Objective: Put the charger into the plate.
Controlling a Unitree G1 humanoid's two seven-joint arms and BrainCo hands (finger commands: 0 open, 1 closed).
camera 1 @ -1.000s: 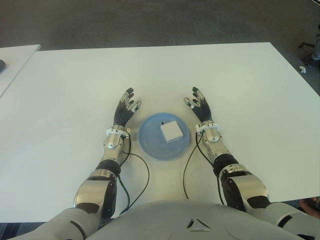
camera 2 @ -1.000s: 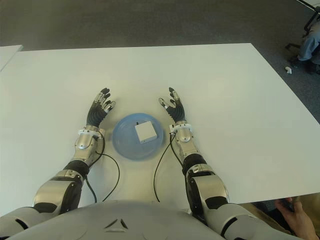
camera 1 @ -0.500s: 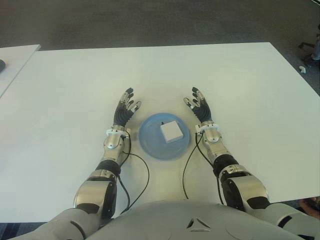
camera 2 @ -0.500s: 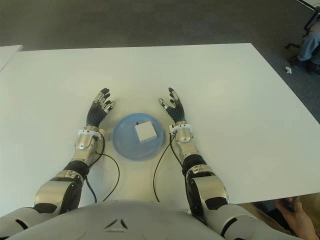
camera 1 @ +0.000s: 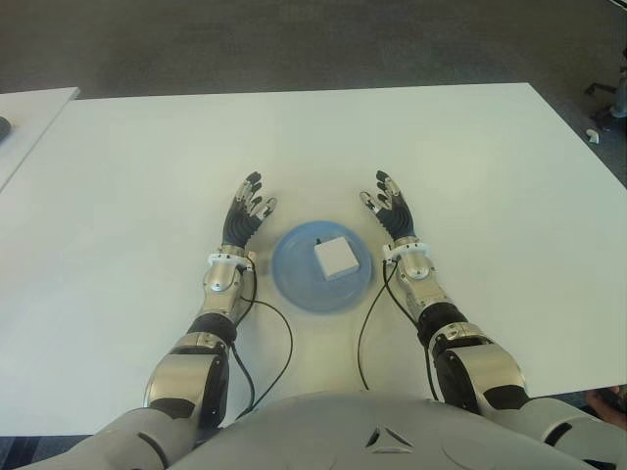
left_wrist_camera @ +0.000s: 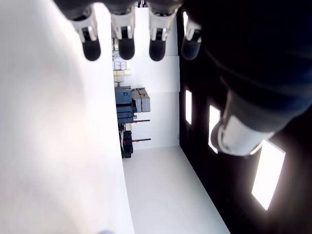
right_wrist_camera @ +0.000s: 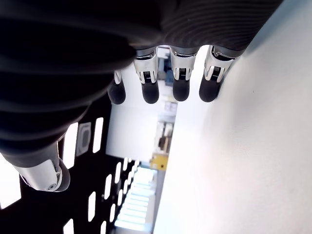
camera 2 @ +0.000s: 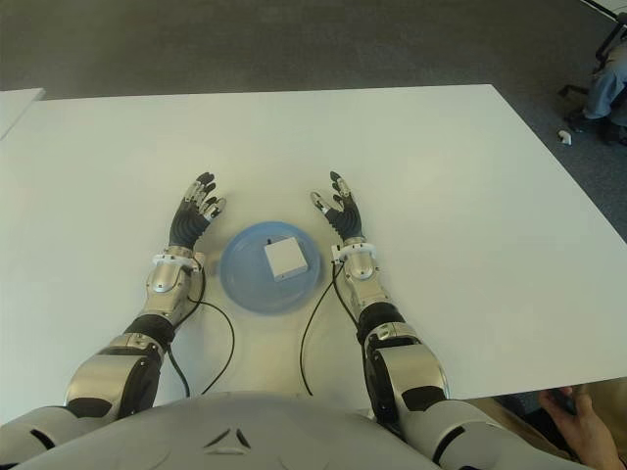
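Note:
A white square charger [camera 1: 335, 258] lies inside the round blue plate [camera 1: 294, 279] on the white table, between my two hands. My left hand [camera 1: 247, 212] shows just left of the plate, fingers stretched out and holding nothing. My right hand [camera 1: 389, 209] shows just right of the plate, also with spread, empty fingers. The left wrist view shows straight fingertips [left_wrist_camera: 125, 48] with nothing between them, and the right wrist view shows straight fingertips [right_wrist_camera: 179, 89] the same way.
The white table [camera 1: 470, 176] stretches wide around the plate. A second white table edge [camera 1: 24, 108] sits at the far left. Black cables [camera 1: 279, 343] run from my wrists back toward my body. Part of a person [camera 2: 578, 421] appears at the lower right corner.

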